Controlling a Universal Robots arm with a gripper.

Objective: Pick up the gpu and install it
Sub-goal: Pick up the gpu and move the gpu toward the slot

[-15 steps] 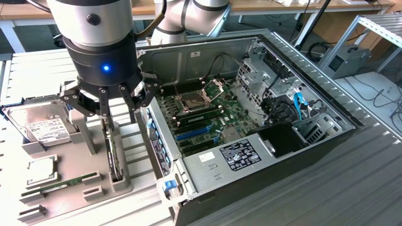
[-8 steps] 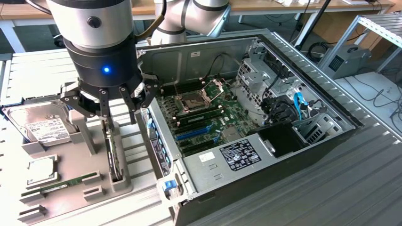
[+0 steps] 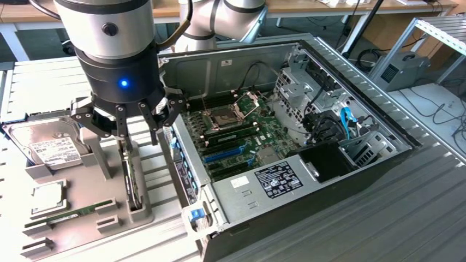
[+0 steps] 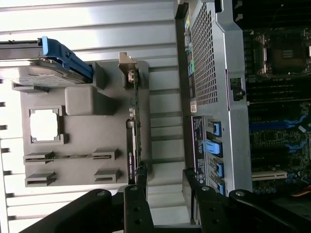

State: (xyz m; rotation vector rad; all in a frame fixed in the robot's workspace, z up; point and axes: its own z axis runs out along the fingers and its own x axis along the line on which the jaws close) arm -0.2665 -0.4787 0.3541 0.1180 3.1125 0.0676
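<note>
1. I have the gripper (image 3: pixel 137 131) (image 4: pixel 165 189) hanging over the grey holder tray (image 3: pixel 95 158) (image 4: pixel 82 102), on the exterior view's left and just beside the open computer case (image 3: pixel 218 65) (image 4: pixel 214 87).
2. The claw is partly open and has hold of nothing.
3. The gpu (image 3: pixel 132 183) (image 4: pixel 135 136) stands on edge in a slot along the tray side nearest the case, directly under the claw. It is not picked up and not in the case.
4. From the wrist view I see the card edge-on as a thin green and black strip. One finger (image 4: pixel 140 187) sits in line with its end and the other finger is off towards the case. I cannot tell whether that finger touches the card.
5. On the far left part of the tray a hard drive (image 3: pixel 45 146) (image 4: pixel 29 73) with a white label rests in its cradle. The wrist view shows a blue bracket at its end.
6. Nearer on the tray lies a square processor chip (image 3: pixel 46 195) (image 4: pixel 44 125) in a recess, and nearer again a slim RAM stick (image 3: pixel 73 213) (image 4: pixel 63 156) sits between two small blocks.
7. The case lies on its side with the panel off, and the green motherboard (image 3: pixel 240 139) (image 4: pixel 277 141) faces up inside with its blue slots in view.
8. Tray and case both rest on a ribbed metal table (image 3: pixel 407 218).
</note>
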